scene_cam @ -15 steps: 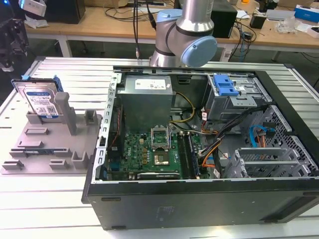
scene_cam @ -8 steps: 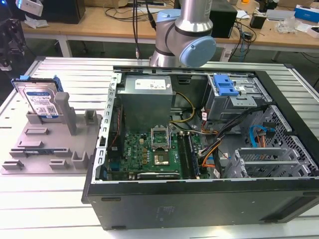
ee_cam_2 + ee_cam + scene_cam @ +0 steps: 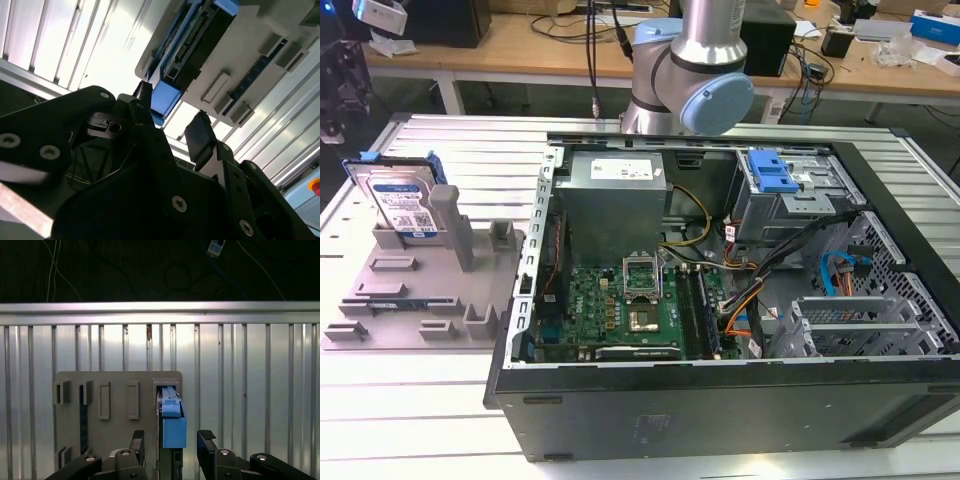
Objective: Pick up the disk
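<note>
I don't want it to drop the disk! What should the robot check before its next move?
1. Fingers open: ok.
2. Disk lined up with the gap between them, in the first wrist view: ok.
3. Disk standing upright in the grey fixture plate: ok.
4. Disk gripped: not ok, the gripper holds nothing.
5. Room left down to the disk: cannot tell.

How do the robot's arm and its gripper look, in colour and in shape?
The arm is a silver-grey metal tube with rounded joints that wear light blue caps. The gripper is black, with two angular linked fingers held together by bright round screws.
</note>
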